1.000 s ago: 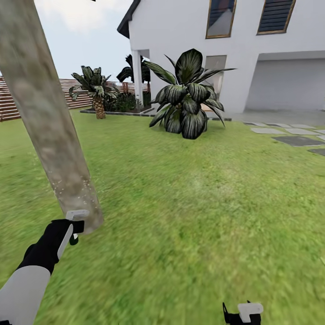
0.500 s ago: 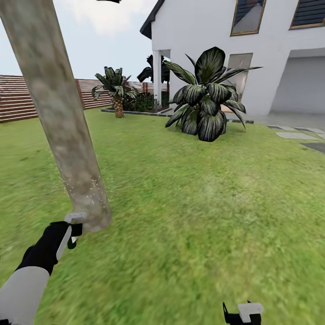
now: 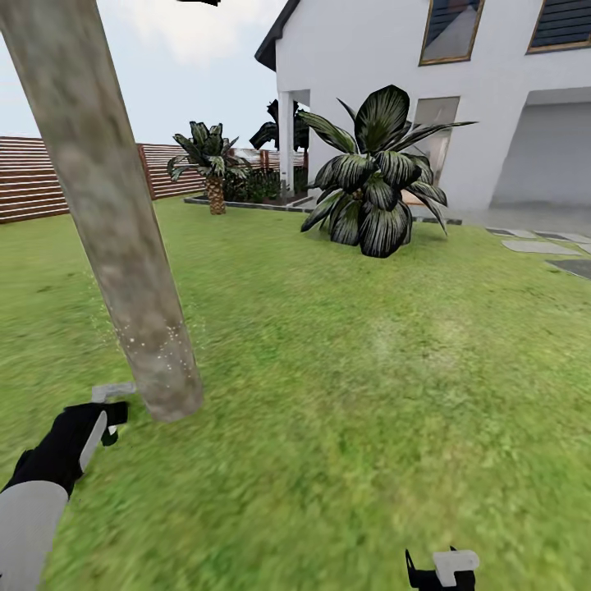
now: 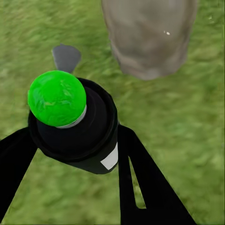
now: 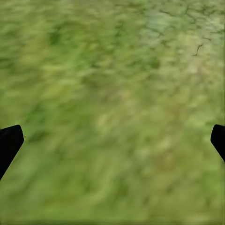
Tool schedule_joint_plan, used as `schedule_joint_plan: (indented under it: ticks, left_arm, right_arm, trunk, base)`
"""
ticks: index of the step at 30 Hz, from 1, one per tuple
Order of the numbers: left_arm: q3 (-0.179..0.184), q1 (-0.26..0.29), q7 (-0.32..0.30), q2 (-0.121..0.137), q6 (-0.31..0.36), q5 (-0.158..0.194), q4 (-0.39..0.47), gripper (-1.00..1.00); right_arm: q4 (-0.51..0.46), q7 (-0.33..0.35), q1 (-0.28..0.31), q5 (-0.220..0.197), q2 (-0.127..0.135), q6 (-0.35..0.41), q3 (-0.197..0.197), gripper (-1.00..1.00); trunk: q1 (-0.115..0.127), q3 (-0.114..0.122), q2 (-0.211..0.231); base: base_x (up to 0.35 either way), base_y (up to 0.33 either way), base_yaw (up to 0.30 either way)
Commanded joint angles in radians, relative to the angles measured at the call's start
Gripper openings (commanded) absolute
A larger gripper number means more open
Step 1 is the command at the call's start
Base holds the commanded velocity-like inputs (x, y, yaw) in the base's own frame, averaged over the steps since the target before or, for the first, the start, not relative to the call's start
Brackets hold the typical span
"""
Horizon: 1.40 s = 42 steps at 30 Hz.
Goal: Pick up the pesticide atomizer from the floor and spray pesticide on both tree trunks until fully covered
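Basically your left gripper (image 4: 75,145) is clamped round the pesticide atomizer's (image 4: 72,124) rigid black body, green cap (image 4: 57,98) up, tree trunk (image 4: 150,35) just ahead; it looks light, smooth and slip-prone, so hold mid-body; right gripper (image 5: 112,140) is spread over the grass (image 5: 112,84).

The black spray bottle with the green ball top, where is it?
The black spray bottle sits in the left gripper, low on the head view's left, beside the grey-beige tree trunk.
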<state>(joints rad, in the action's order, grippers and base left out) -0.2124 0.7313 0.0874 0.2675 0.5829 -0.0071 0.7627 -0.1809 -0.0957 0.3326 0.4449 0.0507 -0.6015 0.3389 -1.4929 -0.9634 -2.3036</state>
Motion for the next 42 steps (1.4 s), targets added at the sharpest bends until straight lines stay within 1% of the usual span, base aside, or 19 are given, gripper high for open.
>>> schedule_joint_plan:
  ticks: [1, 2, 4, 5, 8, 9, 11, 15, 19, 22, 23, 25, 29, 30, 32, 36, 38, 40, 42]
  left_arm:
    - [-0.001, -0.001, 0.000, 0.029, 0.005, 0.007, 0.001, -1.00]
    - [-0.001, -0.004, 0.000, 0.046, 0.005, 0.008, 0.001, -1.00]
    - [0.004, -0.011, 0.002, 0.052, 0.001, 0.006, 0.005, -1.00]
    - [0.006, -0.014, 0.002, 0.041, -0.004, 0.004, 0.007, -1.00]
    - [0.010, -0.012, 0.005, -0.035, -0.003, -0.001, 0.015, -1.00]
    - [0.013, -0.008, 0.005, -0.053, 0.000, -0.002, 0.016, -1.00]
    - [0.025, -0.002, 0.006, -0.067, 0.004, -0.002, 0.018, -1.00]
    - [0.026, 0.009, 0.004, -0.056, 0.010, -0.004, 0.027, -1.00]
    - [0.025, 0.091, 0.001, -0.050, 0.113, -0.003, 0.070, -1.00]
    - [0.021, 0.116, 0.000, 0.004, 0.144, 0.006, 0.091, -1.00]
    - [0.023, 0.131, 0.000, 0.013, 0.147, 0.007, 0.093, -1.00]
    - [0.026, 0.163, 0.000, 0.023, 0.152, 0.007, 0.093, -1.00]
    - [0.024, 0.190, 0.000, 0.044, 0.154, 0.003, 0.093, -1.00]
    - [0.024, 0.225, 0.000, 0.053, 0.162, 0.001, 0.093, -1.00]
    - [0.028, 0.256, 0.000, 0.056, 0.211, 0.000, 0.094, -1.00]
    - [0.033, 0.248, -0.001, 0.056, 0.239, 0.000, 0.101, -1.00]
    - [0.032, 0.211, 0.000, 0.055, 0.229, 0.000, 0.094, -1.00]
    - [0.030, 0.132, 0.000, 0.049, 0.158, 0.000, 0.093, -1.00]
    - [0.031, 0.107, 0.001, 0.045, 0.116, 0.000, 0.100, -1.00]
  right_arm:
    - [0.001, -0.007, 0.001, 0.011, 0.000, -0.003, 0.003, 1.00]
    - [0.001, -0.007, 0.001, 0.011, 0.000, -0.003, 0.003, 1.00]
    - [0.001, -0.007, 0.001, 0.011, 0.000, -0.003, 0.003, 1.00]
    - [0.002, -0.007, 0.001, 0.011, 0.000, -0.003, 0.003, 1.00]
    - [0.001, -0.007, 0.001, 0.011, 0.000, -0.003, 0.003, 1.00]
    - [0.001, -0.007, 0.001, 0.011, 0.000, -0.003, 0.003, 1.00]
    - [0.001, -0.007, 0.001, 0.011, 0.000, -0.003, 0.003, 1.00]
    - [0.002, -0.007, 0.001, 0.011, 0.000, -0.003, 0.003, 1.00]
    - [0.001, -0.007, 0.001, 0.011, 0.000, -0.003, 0.003, 1.00]
    - [0.001, -0.007, 0.001, 0.011, 0.000, -0.003, 0.003, 1.00]
    - [0.001, -0.007, 0.001, 0.011, 0.000, -0.003, 0.003, 1.00]
    - [0.001, -0.007, 0.001, 0.011, 0.000, -0.003, 0.003, 1.00]
    - [0.002, -0.007, 0.000, 0.011, 0.000, -0.003, 0.003, 1.00]
    - [0.002, -0.007, 0.001, 0.011, 0.000, -0.003, 0.003, 1.00]
    - [0.001, -0.007, 0.001, 0.011, 0.000, -0.003, 0.003, 1.00]
    - [0.002, -0.007, 0.002, 0.011, 0.000, -0.003, 0.003, 1.00]
    - [0.002, -0.007, 0.001, 0.011, 0.000, -0.003, 0.003, 1.00]
    - [0.003, -0.006, 0.001, 0.011, 0.000, -0.003, 0.003, 1.00]
    - [0.003, -0.006, 0.001, 0.011, 0.000, -0.003, 0.003, 1.00]
  trunk:
    - [0.000, -0.001, 0.000]
    - [0.000, -0.001, 0.000]
    - [0.000, -0.001, 0.000]
    - [0.000, -0.001, 0.000]
    - [0.000, -0.001, 0.000]
    - [0.000, -0.001, 0.000]
    - [0.000, -0.001, 0.000]
    - [0.000, -0.001, 0.000]
    - [0.000, -0.001, 0.000]
    - [0.000, -0.001, 0.000]
    - [0.000, -0.001, 0.000]
    - [0.000, -0.001, 0.000]
    - [0.000, -0.001, 0.000]
    - [0.000, -0.001, 0.000]
    - [0.000, -0.001, 0.000]
    - [0.000, -0.001, 0.000]
    - [0.000, -0.001, 0.000]
    - [0.000, -0.001, 0.000]
    - [0.000, -0.001, 0.000]
  base:
    - [0.000, 0.000, 0.000]
    - [0.000, 0.000, 0.000]
    - [0.000, 0.000, 0.000]
    - [0.000, 0.000, 0.000]
    - [0.000, 0.000, 0.000]
    - [0.000, 0.000, 0.000]
    - [0.000, 0.000, 0.000]
    - [0.000, 0.000, 0.000]
    - [0.000, 0.000, 0.000]
    - [0.000, 0.000, 0.000]
    - [0.000, 0.000, 0.000]
    - [0.000, 0.000, 0.000]
    - [0.000, 0.000, 0.000]
    - [0.000, 0.000, 0.000]
    - [0.000, 0.000, 0.000]
    - [0.000, 0.000, 0.000]
    - [0.000, 0.000, 0.000]
    - [0.000, 0.000, 0.000]
    - [0.000, 0.000, 0.000]
